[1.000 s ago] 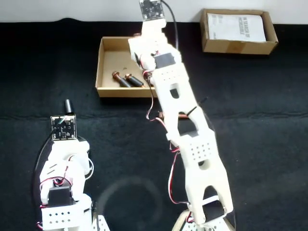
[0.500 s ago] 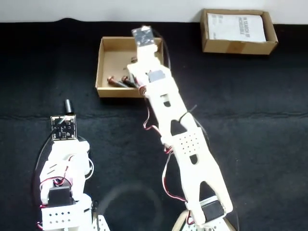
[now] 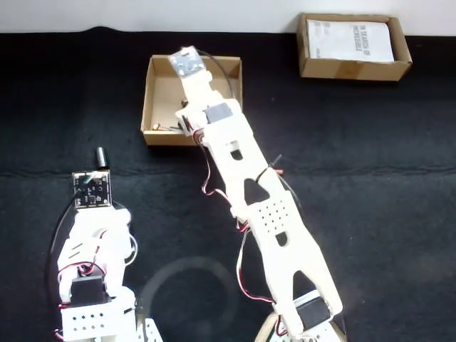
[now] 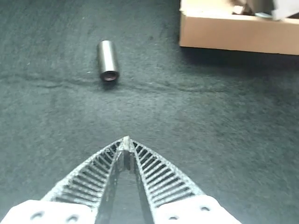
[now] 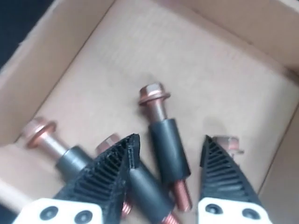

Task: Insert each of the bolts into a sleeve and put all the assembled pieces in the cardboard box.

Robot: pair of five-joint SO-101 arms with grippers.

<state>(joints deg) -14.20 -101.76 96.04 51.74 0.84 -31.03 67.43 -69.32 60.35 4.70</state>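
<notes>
The cardboard box (image 3: 155,85) stands at the back of the table, and my right arm (image 3: 235,149) stretches into it. Inside the box (image 5: 196,51), my right gripper (image 5: 170,138) is open. One copper bolt in a black sleeve (image 5: 166,140) lies on the floor between its fingers. Two more sleeved bolts (image 5: 70,156) lie beside it, and another bolt head (image 5: 227,142) shows behind one finger. My left gripper (image 4: 125,140) is shut and empty, low over the cloth. A loose grey sleeve (image 4: 108,60) lies ahead of it, the same sleeve (image 3: 100,154) near the left arm.
A second cardboard box (image 3: 353,46) with a printed sheet inside stands at the back right. Black cloth (image 3: 385,214) covers the table. The near wall of the box (image 4: 233,35) lies off to the side of the left gripper.
The right arm has swung left and come down into the cardboard box, now covering the pieces inside in the high view. The left arm has stayed put.
</notes>
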